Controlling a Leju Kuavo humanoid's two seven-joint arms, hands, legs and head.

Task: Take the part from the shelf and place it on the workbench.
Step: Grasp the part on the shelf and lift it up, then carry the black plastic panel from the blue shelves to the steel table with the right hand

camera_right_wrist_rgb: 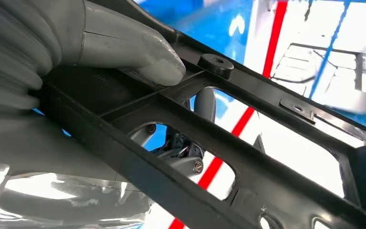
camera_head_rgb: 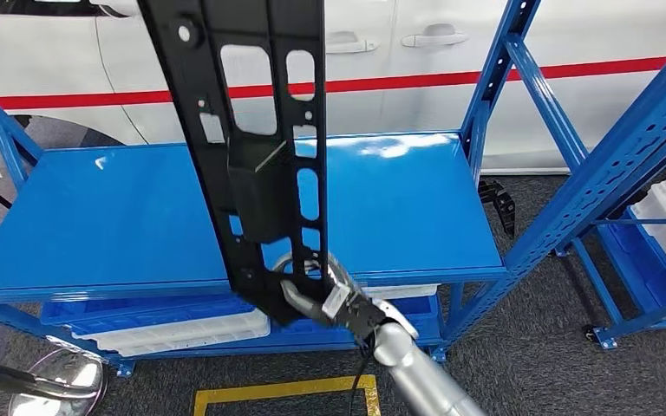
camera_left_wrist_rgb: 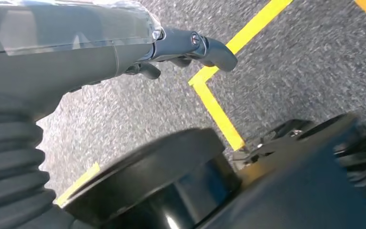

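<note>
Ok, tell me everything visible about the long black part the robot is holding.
The long black slotted plastic-looking panel has cut-out windows, ribs, a boxy block midway and a round boss. It stands near upright, leaning slightly, above the blue shelf, its top cut off by the frame. The right hand grips its lower end, thumb pressed on a rib.

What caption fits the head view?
Right hand holds the black part upright above the blue shelf.

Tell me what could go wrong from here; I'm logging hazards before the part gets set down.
1. The right robot hand grips the long black part at its bottom end alone, so it may tip or twist in the grip.
2. The part stands upright over the blue shelf; lowering it could knock its far end against the blue post.
</note>
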